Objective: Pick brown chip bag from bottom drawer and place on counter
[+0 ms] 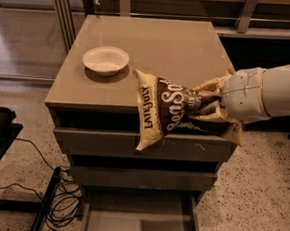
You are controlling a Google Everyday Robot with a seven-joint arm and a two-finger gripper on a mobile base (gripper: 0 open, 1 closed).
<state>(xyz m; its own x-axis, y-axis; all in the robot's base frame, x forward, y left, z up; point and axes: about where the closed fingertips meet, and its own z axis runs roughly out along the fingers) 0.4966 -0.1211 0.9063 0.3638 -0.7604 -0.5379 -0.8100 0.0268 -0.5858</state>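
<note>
While claw (212, 105) is hovering at desk (180, 45) edge, seemingly clamping brown chip bag (168, 109) around its middle, bottom drawer (136, 227) lying open below.

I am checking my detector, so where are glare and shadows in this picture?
Camera view: faint reflections on the counter near its far edge; the bowl throws a shadow toward the front; the bag, held by the gripper at the front right, is evenly lit.

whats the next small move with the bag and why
Probably carry the bag further back over the counter before lowering. The gripper, near the counter's right front corner, is shut on the bag's middle, and the bag's lower corner hangs past the front edge. The bowl sits well left.
</note>
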